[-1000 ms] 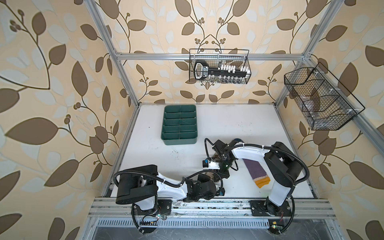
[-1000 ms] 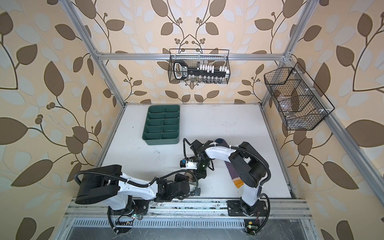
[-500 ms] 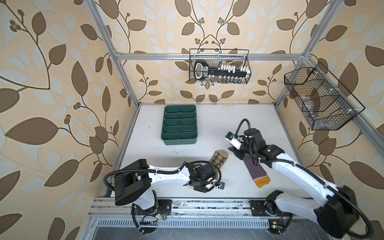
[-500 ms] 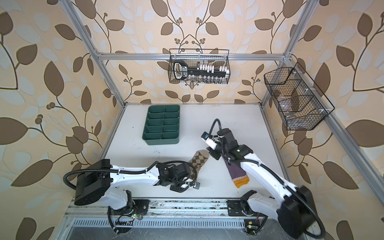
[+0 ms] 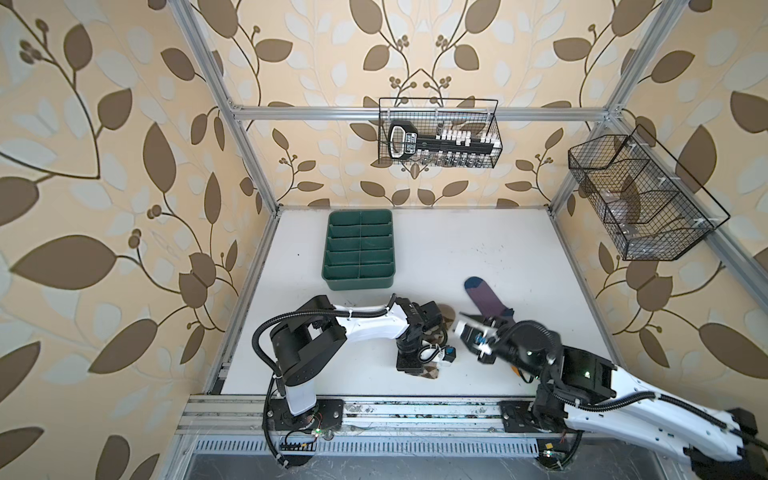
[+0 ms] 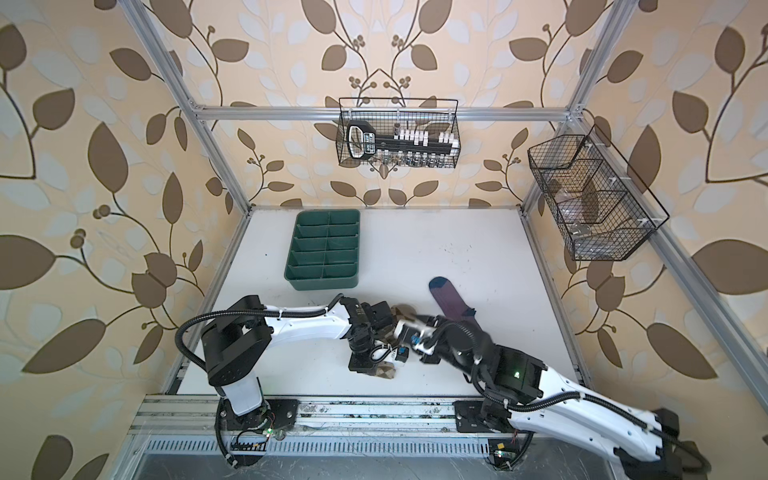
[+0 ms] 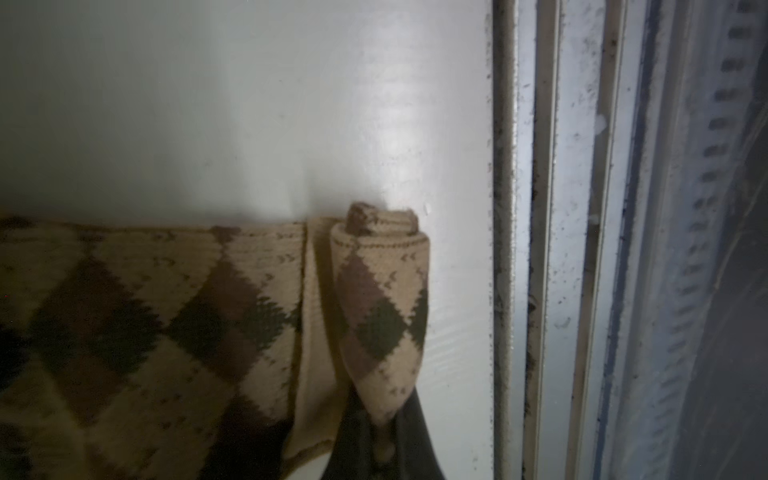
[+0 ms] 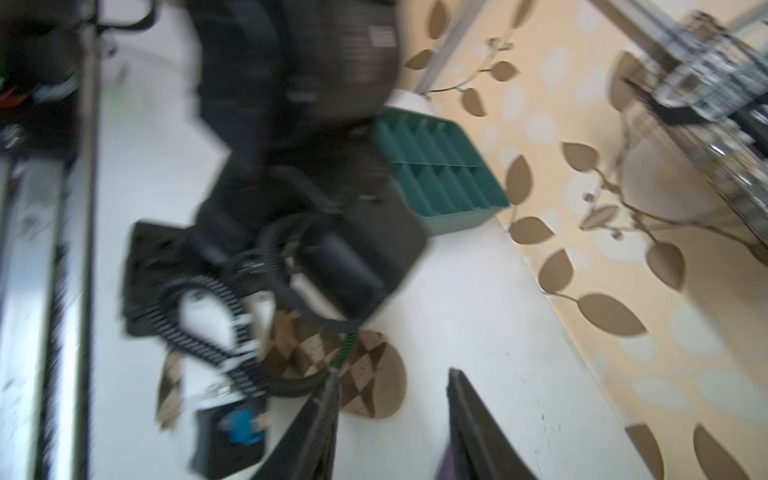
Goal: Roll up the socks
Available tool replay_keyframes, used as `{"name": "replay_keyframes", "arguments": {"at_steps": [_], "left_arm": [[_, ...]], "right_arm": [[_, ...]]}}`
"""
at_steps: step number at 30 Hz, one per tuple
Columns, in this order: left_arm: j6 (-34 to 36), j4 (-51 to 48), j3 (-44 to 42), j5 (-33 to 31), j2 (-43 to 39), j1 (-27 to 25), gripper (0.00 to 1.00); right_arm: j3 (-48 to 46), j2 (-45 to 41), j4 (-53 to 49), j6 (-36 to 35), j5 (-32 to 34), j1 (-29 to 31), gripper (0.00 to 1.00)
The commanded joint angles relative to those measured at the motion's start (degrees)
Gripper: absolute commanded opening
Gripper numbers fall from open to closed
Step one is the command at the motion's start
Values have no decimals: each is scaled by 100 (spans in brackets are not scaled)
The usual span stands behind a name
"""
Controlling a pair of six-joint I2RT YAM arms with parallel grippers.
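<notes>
The tan argyle sock [image 5: 448, 312] lies near the table's front. Its toe shows past the left arm in both top views [image 6: 405, 311]. In the left wrist view its end is wound into a small roll [image 7: 380, 291]. My left gripper [image 7: 382, 432] is shut on that roll, seen from above in a top view [image 5: 419, 368]. The purple sock [image 5: 484, 297] with its dark blue toe lies flat to the right, its cuff hidden under the right arm. My right gripper [image 8: 392, 395] is open and empty beside the tan sock's toe [image 8: 374, 382], also seen in a top view [image 5: 463, 328].
A green divided tray [image 5: 359, 282] stands behind the left arm. Wire baskets hang on the back wall [image 5: 438, 141] and the right wall [image 5: 640, 208]. The metal rail [image 7: 540, 249] at the table's front edge runs close to the rolled end.
My right arm has lifted from beside the left gripper, its jaws opening wider. The left gripper has stayed shut on the tan sock while its arm shifted.
</notes>
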Motion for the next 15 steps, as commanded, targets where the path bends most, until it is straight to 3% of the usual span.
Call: {"name": "replay_keyframes", "arguments": {"at_steps": [1,3,5,10,15], "left_arm": [[-24,-599,350,389,387,66,0],[-62,-584,443,533,503,156,0],[-115,-556,482,571,533,222,0],[-129,-543,476,601,523,273,0],[-125,-612,579,601,619,272,0]], "right_arm": [[-154,367,-705,-817,2100,1591,45],[-340,829,-175,-1051,2781,2696,46],[-544,1329,348,-1303,2853,3237,48],[-747,2687,1305,-694,1992,2752,48],[-873,3608,2067,-790,1403,1936,49]]}}
